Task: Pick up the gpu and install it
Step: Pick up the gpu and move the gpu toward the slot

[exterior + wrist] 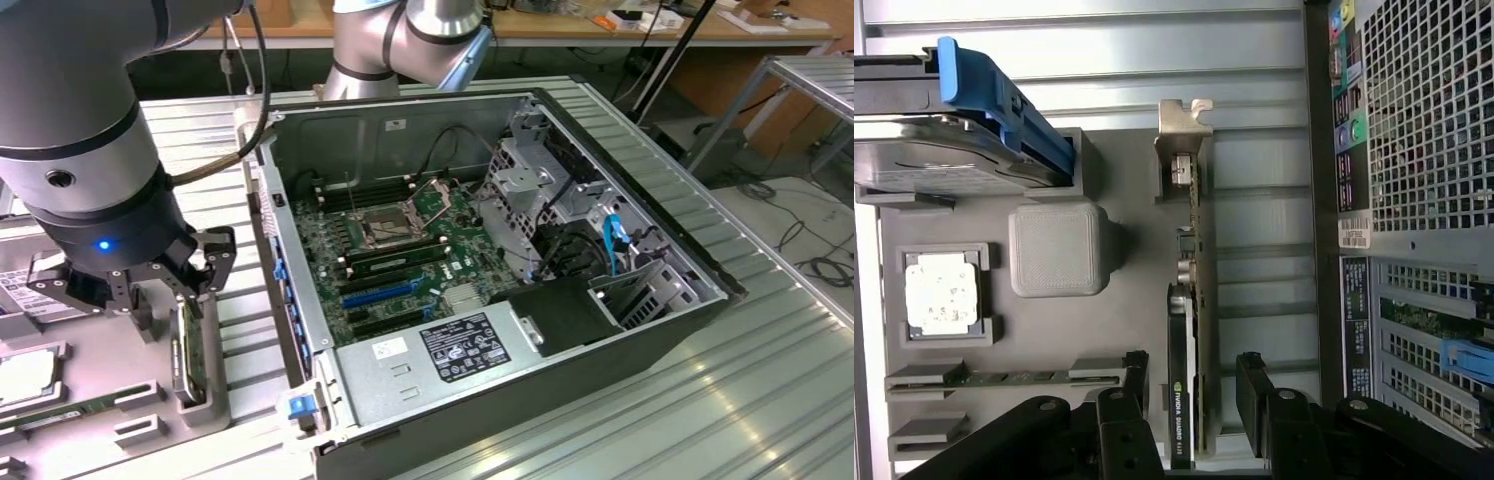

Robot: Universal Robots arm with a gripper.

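**Exterior view.** The gripper (163,300) hung over the grey fixture tray (104,365), at the exterior view's left of the open computer case (534,250). The gpu (190,350) stood on its long edge in a slot of that tray, directly beneath the gripper and near the case's side wall. The card's long axis ran roughly parallel to that wall. The motherboard slots inside the case lay well apart from the card, beyond the wall.

**Wrist view.** The gripper (1192,410) had its jaws apart, one finger on each face of the gpu (1184,330). A gap showed on both sides, so nothing was clamped. The fingers (1137,395) straddled the black-faced end of the card, while the silver bracket (1184,135) sat at the far end. The card's long axis ran square to the line joining the two fingers. The hard drive (954,160), processor (944,292) and RAM stick (1004,378) occupied other pockets of the tray, apart from the card.
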